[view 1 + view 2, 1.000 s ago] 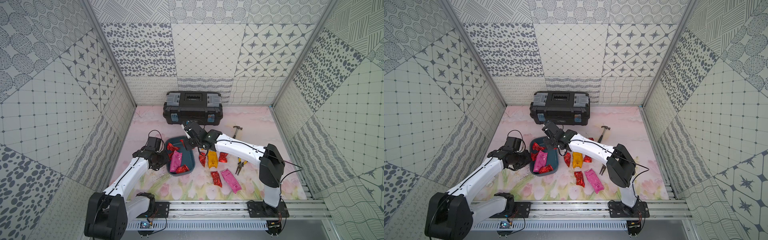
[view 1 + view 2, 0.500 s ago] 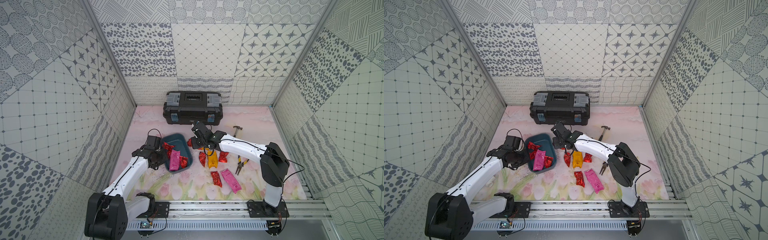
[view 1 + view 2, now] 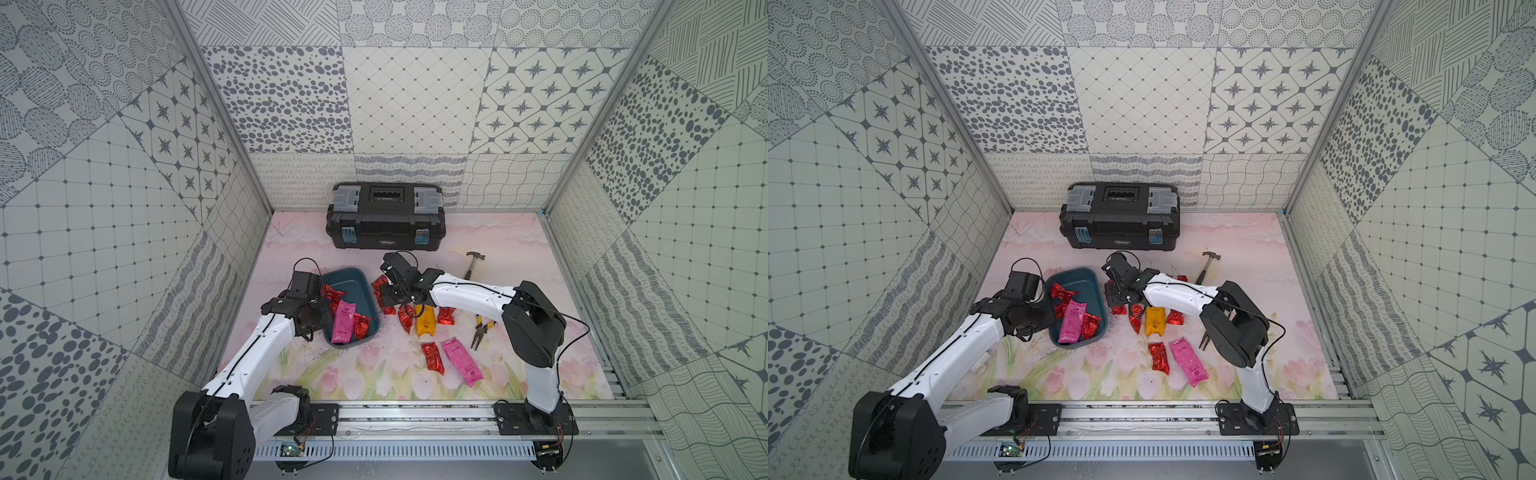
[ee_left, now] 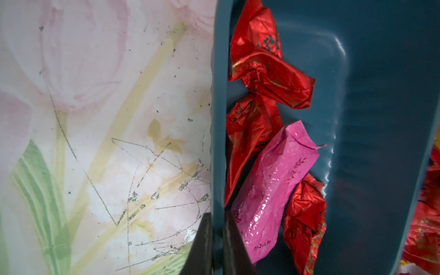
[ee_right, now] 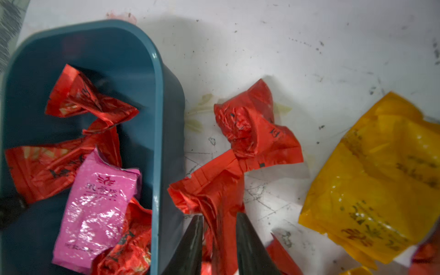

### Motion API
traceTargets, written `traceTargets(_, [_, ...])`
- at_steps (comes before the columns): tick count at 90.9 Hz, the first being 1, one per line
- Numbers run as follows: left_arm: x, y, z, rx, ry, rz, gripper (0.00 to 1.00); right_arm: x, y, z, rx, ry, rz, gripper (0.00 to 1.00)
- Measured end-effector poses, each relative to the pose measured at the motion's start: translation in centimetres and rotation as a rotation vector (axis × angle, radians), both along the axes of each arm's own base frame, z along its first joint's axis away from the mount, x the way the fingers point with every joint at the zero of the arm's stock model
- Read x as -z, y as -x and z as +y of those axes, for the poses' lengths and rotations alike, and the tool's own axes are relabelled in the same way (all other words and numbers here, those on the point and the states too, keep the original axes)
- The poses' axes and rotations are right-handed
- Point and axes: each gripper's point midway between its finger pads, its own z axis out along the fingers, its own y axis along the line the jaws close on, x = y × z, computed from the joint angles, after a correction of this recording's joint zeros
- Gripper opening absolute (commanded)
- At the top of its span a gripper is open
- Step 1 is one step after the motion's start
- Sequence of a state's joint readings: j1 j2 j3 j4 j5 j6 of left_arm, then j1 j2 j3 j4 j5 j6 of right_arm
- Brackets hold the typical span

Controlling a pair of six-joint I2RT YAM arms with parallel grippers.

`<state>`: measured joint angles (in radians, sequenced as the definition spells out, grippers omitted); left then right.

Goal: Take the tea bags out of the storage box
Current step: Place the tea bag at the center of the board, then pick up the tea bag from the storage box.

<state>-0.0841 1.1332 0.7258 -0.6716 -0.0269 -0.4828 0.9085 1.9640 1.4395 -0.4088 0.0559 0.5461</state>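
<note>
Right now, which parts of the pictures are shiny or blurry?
Left wrist view: white glare on the pink tea bag, and the box wall shines. Right wrist view: the yellow tea bag is soft and blurred. Top views: sharp, evenly lit.

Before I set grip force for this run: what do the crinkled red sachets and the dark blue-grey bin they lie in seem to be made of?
The crinkled red sachets look like thin metallised foil or foil-faced film: sharp creases, bright glints, holding their crumpled shape. The long pink sachet looks similar but smoother and glossier. The dark blue-grey bin looks like moulded plastic with a satin finish: rounded rim, soft highlights, uniform colour.
</note>
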Motion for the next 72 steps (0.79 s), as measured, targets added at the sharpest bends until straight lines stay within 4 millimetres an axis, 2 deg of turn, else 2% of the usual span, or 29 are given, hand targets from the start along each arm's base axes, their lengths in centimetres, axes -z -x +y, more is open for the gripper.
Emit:
traceTargets(17, [0.2, 0.1, -0.3, 0.020, 0.009, 0.012, 0.00, -0.7, 0.0, 0.4, -0.041, 0.003, -0.029, 0.45])
traceTargets(26, [0.3, 0.1, -0.4, 0.025, 0.011, 0.015, 0.00, -2.2, 0.6, 1.8, -0.129, 0.000, -0.075, 0.46])
traceTargets(33, [0.4, 0.1, -0.4, 0.029, 0.013, 0.017, 0.00, -3.4, 1.9, 3.7, -0.236, -0.014, -0.112, 0.46])
traceTargets(40, [0.4, 0.1, -0.4, 0.029, 0.013, 0.019, 0.00, -4.1, 4.4, 5.7, -0.368, -0.018, -0.143, 0.47])
traceTargets(53, [0.4, 0.1, -0.4, 0.031, 0.013, 0.019, 0.00, -3.8, 9.2, 8.0, -0.598, 0.010, -0.176, 0.49])
traceTargets(58, [0.4, 0.1, -0.4, 0.033, 0.014, 0.018, 0.00, -3.5, 10.3, 8.4, -0.657, 0.024, -0.188, 0.50])
traceTargets(72, [0.4, 0.1, -0.5, 0.033, 0.015, 0.019, 0.00, -1.5, 10.0, 8.5, -0.716, 0.087, -0.190, 0.52])
